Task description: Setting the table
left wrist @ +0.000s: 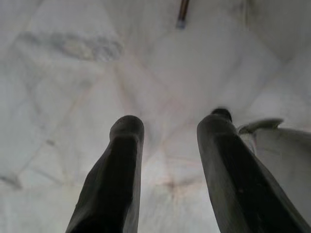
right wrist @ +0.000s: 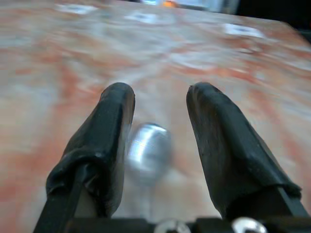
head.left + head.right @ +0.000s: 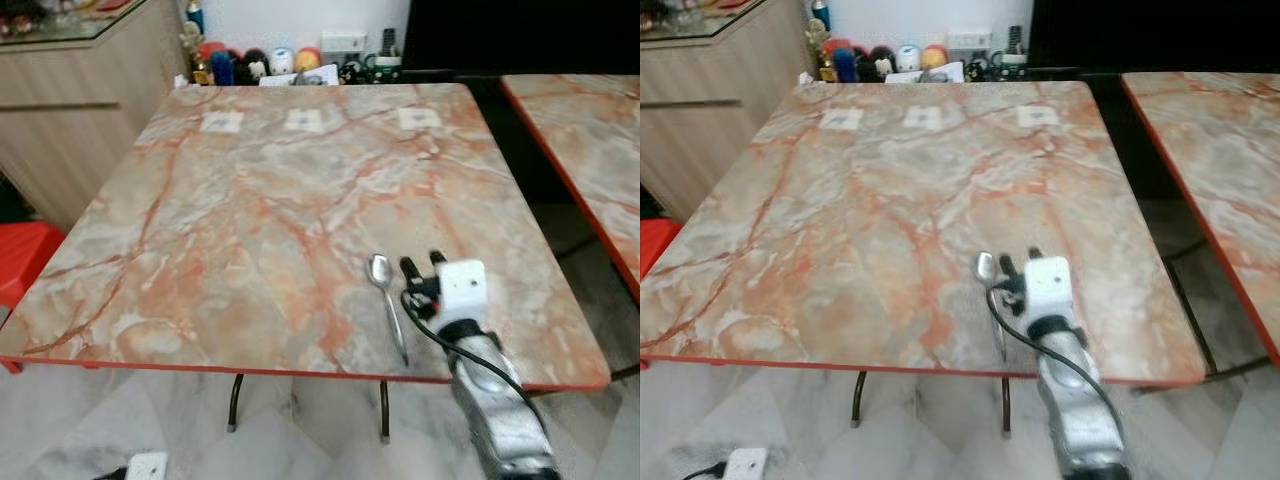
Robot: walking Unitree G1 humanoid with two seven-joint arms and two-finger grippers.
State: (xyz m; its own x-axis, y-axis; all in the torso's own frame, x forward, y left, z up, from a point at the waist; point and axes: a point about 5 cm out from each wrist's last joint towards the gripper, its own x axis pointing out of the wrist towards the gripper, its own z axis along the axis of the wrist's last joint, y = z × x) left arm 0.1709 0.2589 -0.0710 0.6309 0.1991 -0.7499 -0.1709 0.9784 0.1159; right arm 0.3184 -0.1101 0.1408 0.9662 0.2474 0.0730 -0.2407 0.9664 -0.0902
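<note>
The right gripper (image 3: pixel 423 266) hovered with fingers spread just right of the spoon (image 3: pixel 386 294) on the marble table's (image 3: pixel 250 200) near edge.

A spoon (image 3: pixel 387 303) lies on the table (image 3: pixel 250 210) near its front edge, right of centre, bowl toward the far side. The right gripper (image 3: pixel 423 266) hovers just right of the spoon's bowl, fingers apart. A second table (image 3: pixel 590 140) stands to the right, a cabinet (image 3: pixel 70 90) to the left, and small items (image 3: pixel 250 65) crowd behind the far edge.
</note>
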